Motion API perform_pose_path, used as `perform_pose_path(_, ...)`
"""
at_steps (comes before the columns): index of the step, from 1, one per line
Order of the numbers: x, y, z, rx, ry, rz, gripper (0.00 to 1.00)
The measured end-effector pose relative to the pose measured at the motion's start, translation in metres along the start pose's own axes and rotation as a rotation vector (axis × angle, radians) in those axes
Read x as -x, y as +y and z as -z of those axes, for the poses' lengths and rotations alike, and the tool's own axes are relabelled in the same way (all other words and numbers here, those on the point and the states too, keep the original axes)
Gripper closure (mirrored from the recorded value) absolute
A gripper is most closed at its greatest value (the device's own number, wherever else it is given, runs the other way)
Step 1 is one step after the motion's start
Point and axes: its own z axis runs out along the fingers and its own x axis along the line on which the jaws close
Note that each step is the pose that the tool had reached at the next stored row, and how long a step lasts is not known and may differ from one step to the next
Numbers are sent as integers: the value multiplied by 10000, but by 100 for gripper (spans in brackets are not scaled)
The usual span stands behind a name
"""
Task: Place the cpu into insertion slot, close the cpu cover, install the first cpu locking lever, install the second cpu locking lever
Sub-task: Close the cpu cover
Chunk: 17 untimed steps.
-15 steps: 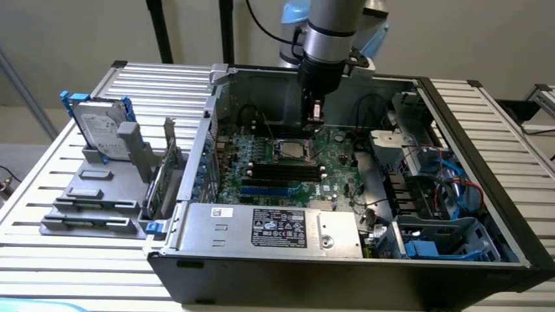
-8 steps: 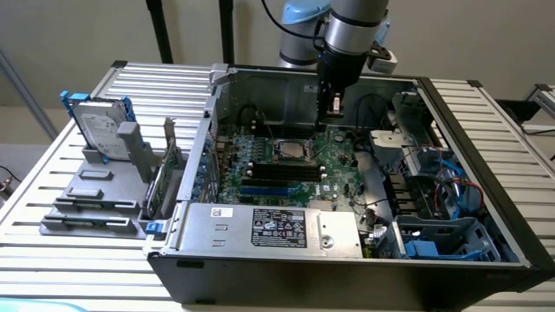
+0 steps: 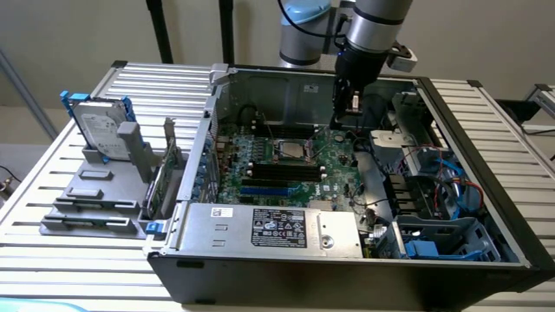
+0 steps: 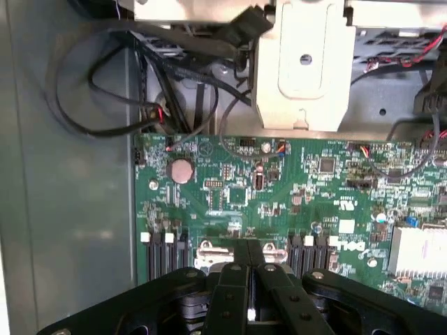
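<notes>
The end effector (image 3: pixel 341 123) hangs inside the open case (image 3: pixel 347 286), toward its far side. Its fingers are pressed together, with nothing I can make out between them. A silvery square, which I read as the cpu (image 3: pixel 294 149), lies in the slot (image 3: pixel 279 145) at mid-board, just near of the tips and toward the exterior view's left. Whether the cover is down over it I cannot tell.

The likely trouble is a misplaced push. The shut tips are narrow, so a contact slightly off the metal would land on the green board (image 3: pixel 260 188) or the small parts around the slot. A chip not lying flat could be forced onto the contacts. Wires (image 3: pixel 446 172) toward the exterior view's right lie near the arm and might snag.

The case rests on a ribbed metal desk (image 3: pixel 494 123). I see no clamp, so a sideways load might shift it. A drive (image 3: pixel 97 127) stands in a grey holder at the exterior view's left. Beyond are a pale wall (image 3: pixel 485 39) and black poles (image 3: pixel 160 32).
</notes>
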Motion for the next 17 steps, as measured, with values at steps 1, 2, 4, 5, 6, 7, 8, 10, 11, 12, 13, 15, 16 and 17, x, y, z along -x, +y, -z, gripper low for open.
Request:
perform_pose_path(1, 0, 19, -1, -4, 6, 1, 89)
perform_pose_path(2, -1, 38, -4, -7, 14, 2, 89)
perform_pose_path(4, 0, 71, -25, -11, 14, 6, 89)
perform_pose_path(5, 1, 83, -40, -12, 12, 8, 89)
perform_pose_path(6, 1, 91, -57, -12, 13, 12, 89)
perform_pose_path(7, 1, 97, -74, -12, 12, 15, 89)
perform_pose_path(8, 1, 102, -93, -12, 13, 23, 89)
perform_pose_path(10, 1, 105, -130, -13, 10, 45, 89)
perform_pose_path(11, 2, 106, -147, -13, 9, 62, 89)
perform_pose_path(12, 2, 108, -165, -13, 8, 77, 89)
perform_pose_path(13, 2, 109, -183, -13, 8, 91, 89)
perform_pose_path(15, 2, 112, -219, -13, 5, 118, 89)
perform_pose_path(16, 2, 112, -238, -13, 4, 130, 89)
perform_pose_path(17, 3, 111, -256, -14, 4, 140, 89)
